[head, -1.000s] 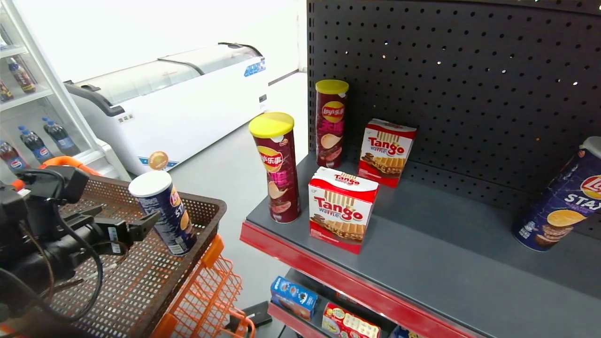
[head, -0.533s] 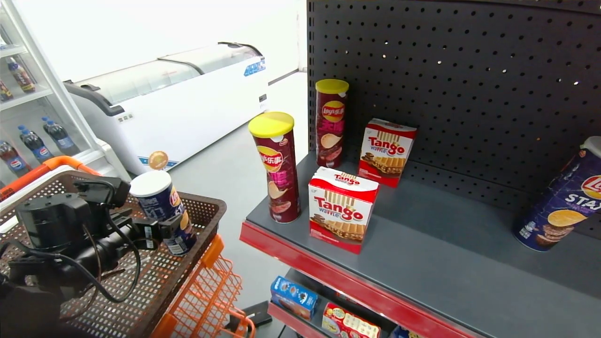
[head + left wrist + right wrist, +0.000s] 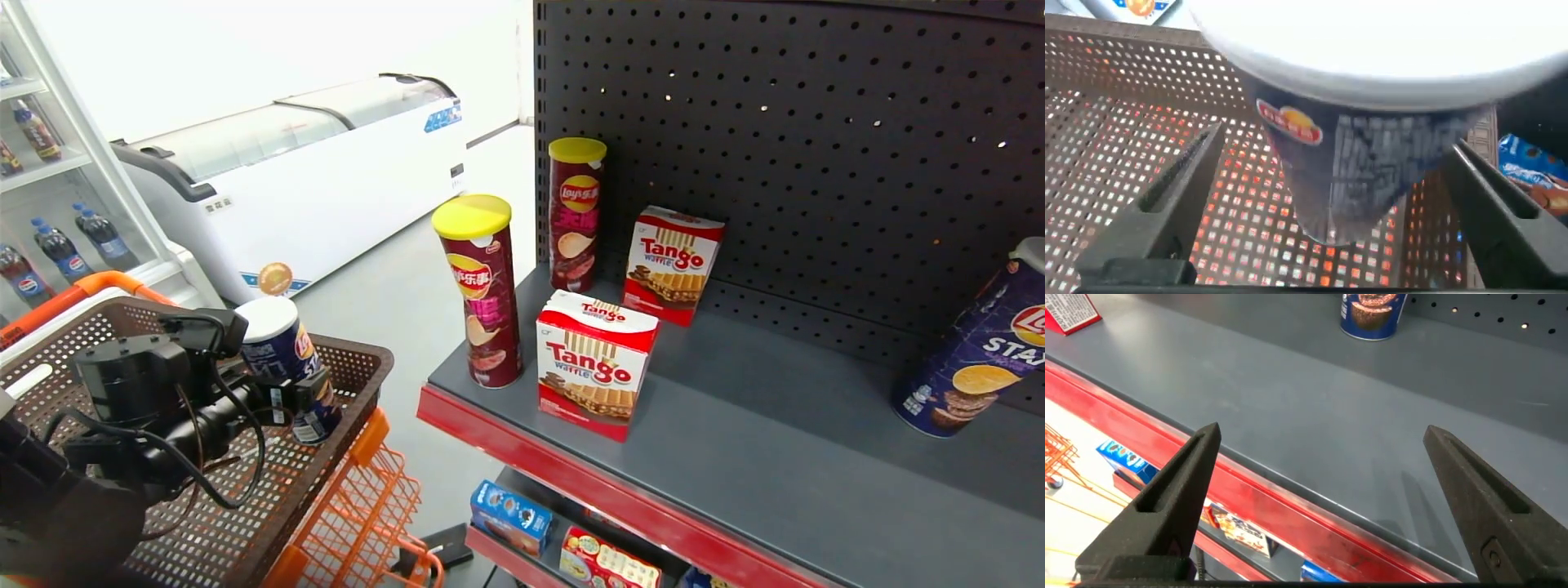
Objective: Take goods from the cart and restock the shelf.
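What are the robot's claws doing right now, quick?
Left claw: open, one finger each side of the blue chip can in the basket, not gripping it.
Right claw: open, holding nothing, over the shelf.

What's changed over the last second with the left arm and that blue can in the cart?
The left gripper moved forward across the cart basket to the blue can. Its open jaws now sit on either side of the can and have not closed on it. The can stayed upright in about the same spot, and nothing on the shelf moved.
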Tool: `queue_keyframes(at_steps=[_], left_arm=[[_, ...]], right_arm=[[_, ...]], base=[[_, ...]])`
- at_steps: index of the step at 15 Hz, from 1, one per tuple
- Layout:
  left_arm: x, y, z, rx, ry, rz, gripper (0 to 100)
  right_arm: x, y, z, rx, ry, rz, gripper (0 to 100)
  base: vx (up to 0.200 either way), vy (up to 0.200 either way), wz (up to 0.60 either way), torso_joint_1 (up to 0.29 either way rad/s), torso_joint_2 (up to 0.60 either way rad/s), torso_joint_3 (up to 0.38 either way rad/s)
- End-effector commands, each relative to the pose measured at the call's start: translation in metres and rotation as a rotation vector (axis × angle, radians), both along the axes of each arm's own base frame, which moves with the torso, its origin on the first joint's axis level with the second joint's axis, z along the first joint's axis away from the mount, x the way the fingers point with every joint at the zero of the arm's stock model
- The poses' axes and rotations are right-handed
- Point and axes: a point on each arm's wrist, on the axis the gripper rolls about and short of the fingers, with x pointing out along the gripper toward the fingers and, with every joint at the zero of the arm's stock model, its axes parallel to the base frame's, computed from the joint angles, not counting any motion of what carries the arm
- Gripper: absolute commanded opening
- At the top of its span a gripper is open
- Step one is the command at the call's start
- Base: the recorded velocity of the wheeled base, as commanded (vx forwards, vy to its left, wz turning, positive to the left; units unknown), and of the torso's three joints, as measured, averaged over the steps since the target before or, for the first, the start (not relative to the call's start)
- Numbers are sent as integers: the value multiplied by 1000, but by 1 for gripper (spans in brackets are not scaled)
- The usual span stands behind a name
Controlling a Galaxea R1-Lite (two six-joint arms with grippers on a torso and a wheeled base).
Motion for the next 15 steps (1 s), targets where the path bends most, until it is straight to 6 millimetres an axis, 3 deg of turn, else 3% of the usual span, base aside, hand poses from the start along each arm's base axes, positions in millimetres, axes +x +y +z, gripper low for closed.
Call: queue_keyframes(at_steps=[1,4,5,12,13,15], left_arm=[[6,1,-3,1,-2,2,100],[11,4,-8,-1,4,10,100],[16,4,-11,-7,-1,12,0],[19,4,-4,3,-30,7,0],[17,4,2,5,-45,7,0],[-4,-4,40,12,-152,-18,0]], right_arm=[[0,0,0,0,1,1,100],[0,0,0,0,1,1,100],[0,0,0,0,0,1,100],[0,0,0,0,1,1,100],[0,0,0,-1,1,1,100],[0,0,0,0,1,1,100]], base=[[0,0,0,0,0,0],[0,0,0,0,0,0],[0,0,0,0,0,0],[0,0,0,0,0,0],[0,0,0,0,0,0],[0,0,0,0,0,0]])
